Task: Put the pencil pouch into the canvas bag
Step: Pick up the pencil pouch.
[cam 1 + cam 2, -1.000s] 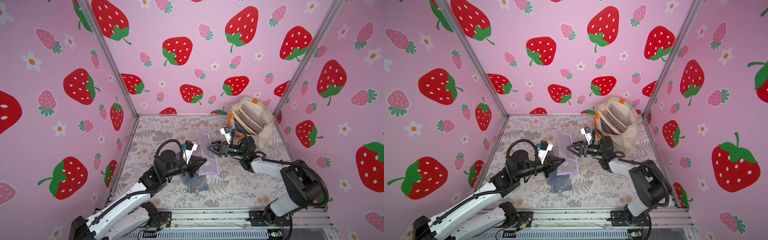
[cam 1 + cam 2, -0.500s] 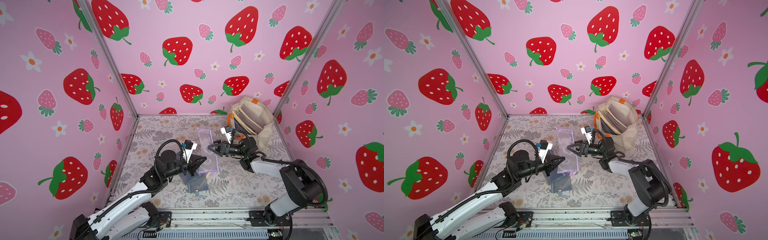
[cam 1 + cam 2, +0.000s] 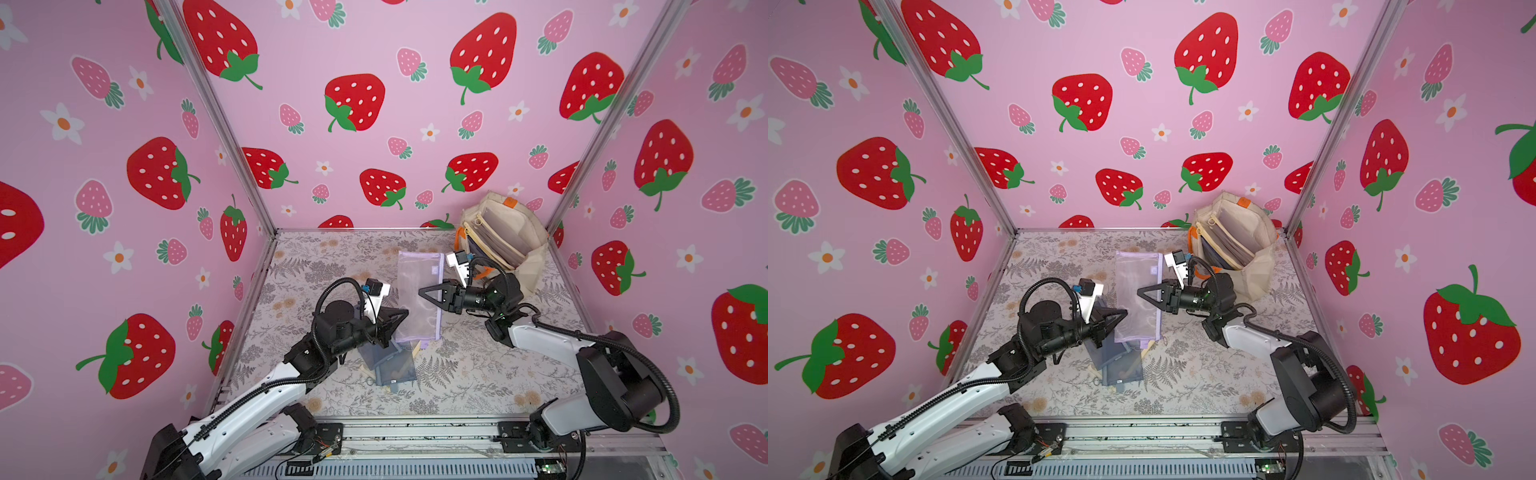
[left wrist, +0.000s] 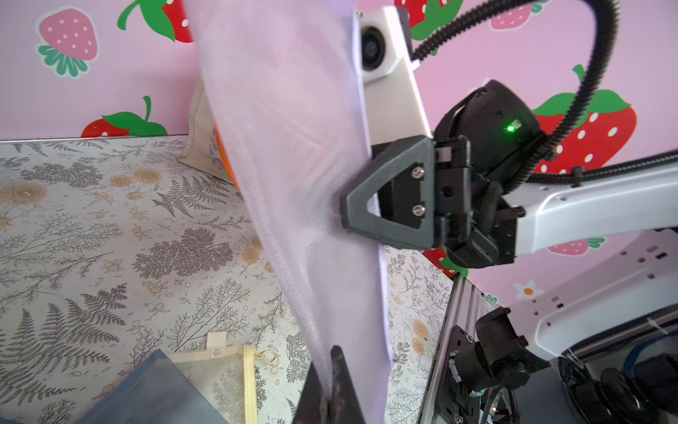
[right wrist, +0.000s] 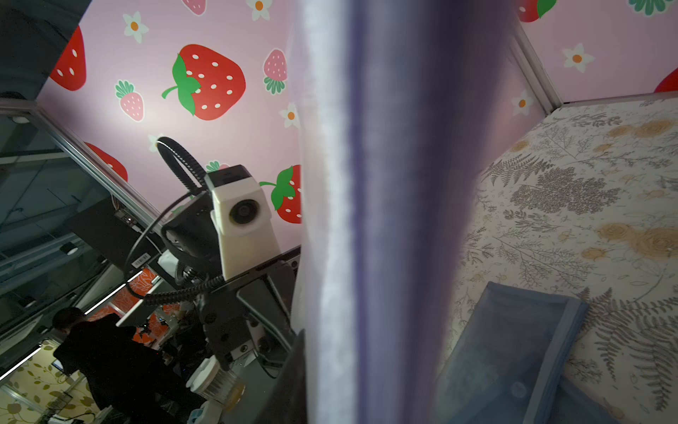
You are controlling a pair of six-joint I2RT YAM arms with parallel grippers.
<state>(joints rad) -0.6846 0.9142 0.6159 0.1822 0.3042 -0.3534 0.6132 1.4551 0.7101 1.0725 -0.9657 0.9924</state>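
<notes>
Now your right pincer [image 3: 422,290], still closing, is clamping the lilac mesh pencil pouch [image 3: 415,270] ahead of it; your left pincer [image 3: 404,312] is pinching the far edge, enabling handover.

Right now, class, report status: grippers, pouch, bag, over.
Left shut, right closing on pouch: left gripper at near end, right gripper at side edge. Pouch held above table. Open bag beyond right gripper; nothing else between.
</notes>
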